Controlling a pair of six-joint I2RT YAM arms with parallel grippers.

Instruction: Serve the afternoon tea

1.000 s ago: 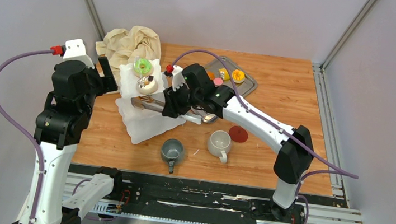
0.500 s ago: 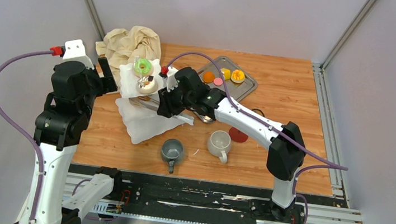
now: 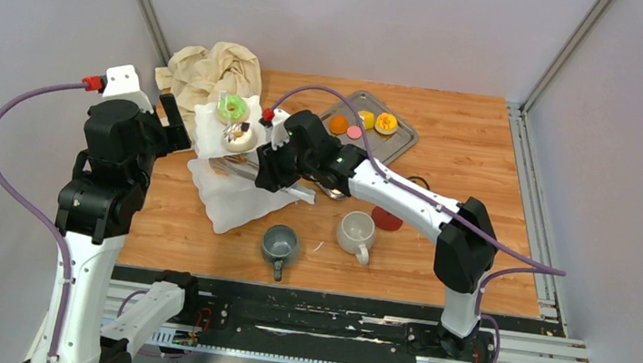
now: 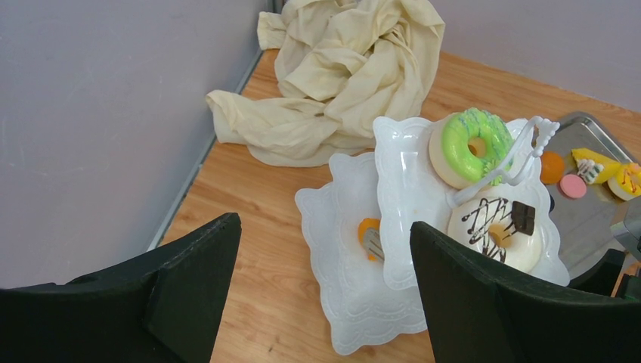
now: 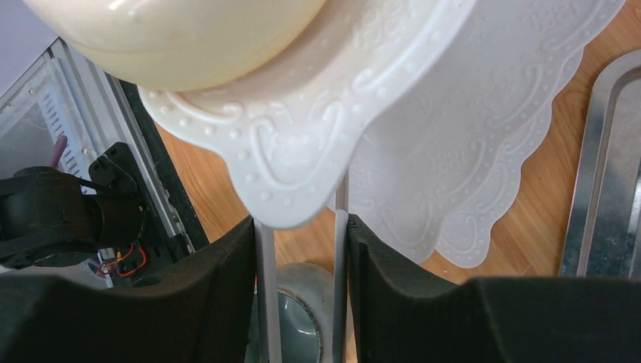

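The right fingers (image 5: 219, 302) hold the metal tongs (image 5: 264, 302) partly open; the tongs point left, in under the top plate of the white stand (image 4: 355, 318); their tip is at 1 orange pastry (image 4: 367, 227) on the middle plate; the left fingers (image 4: 189, 280) are wide open, holding nothing, just beside the stand.

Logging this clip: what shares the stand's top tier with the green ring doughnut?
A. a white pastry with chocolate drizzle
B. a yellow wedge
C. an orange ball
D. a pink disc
A: in the left wrist view the white pastry with chocolate drizzle lies right beside the green doughnut on the top tier of the stand.
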